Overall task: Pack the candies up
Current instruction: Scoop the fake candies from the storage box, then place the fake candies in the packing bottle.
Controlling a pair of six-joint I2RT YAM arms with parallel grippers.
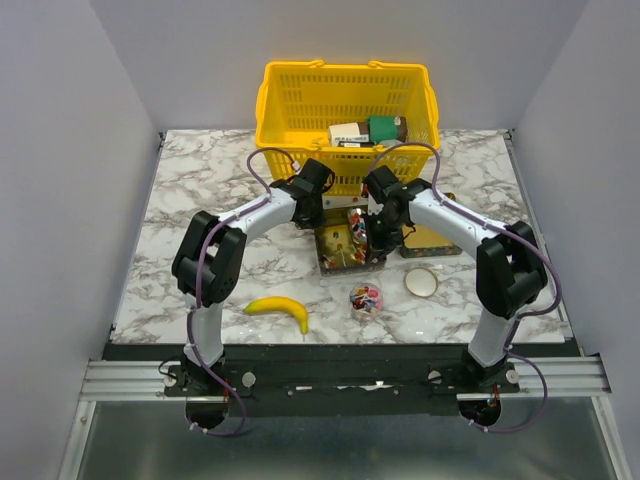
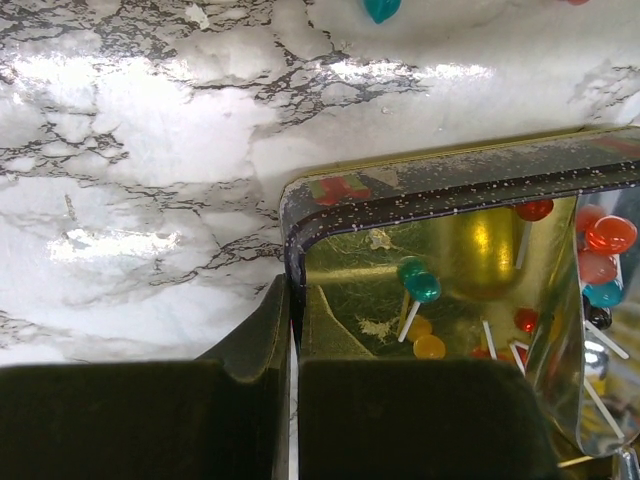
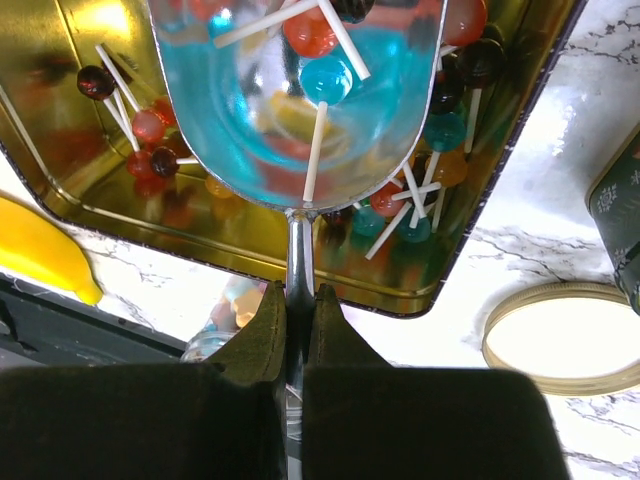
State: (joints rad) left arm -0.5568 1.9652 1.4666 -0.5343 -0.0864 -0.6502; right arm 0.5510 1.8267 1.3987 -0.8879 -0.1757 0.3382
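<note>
An open gold-lined tin (image 1: 338, 262) sits mid-table under both wrists. My left gripper (image 2: 293, 295) is shut on the tin's left wall (image 2: 450, 180), one finger inside and one outside. Lollipop candies (image 2: 420, 287) lie on the tin floor. My right gripper (image 3: 298, 300) is shut on the metal handle of a shiny scoop (image 3: 290, 110). The scoop hangs over the tin (image 3: 250, 255) with a few candies (image 3: 325, 78) in its bowl. More candies (image 3: 150, 130) are spread in the tin below. In the top view the left gripper (image 1: 322, 218) is at the tin's left edge and the right gripper (image 1: 377, 233) over its right side.
A small jar of sweets (image 1: 365, 298) and a round lid (image 1: 421, 281) stand in front of the tin. A yellow banana (image 1: 280, 310) lies front left. A green tin lid (image 1: 432, 242) lies to the right. The yellow basket (image 1: 300, 100) with boxes is behind. A teal sweet (image 2: 380, 8) lies loose on the table.
</note>
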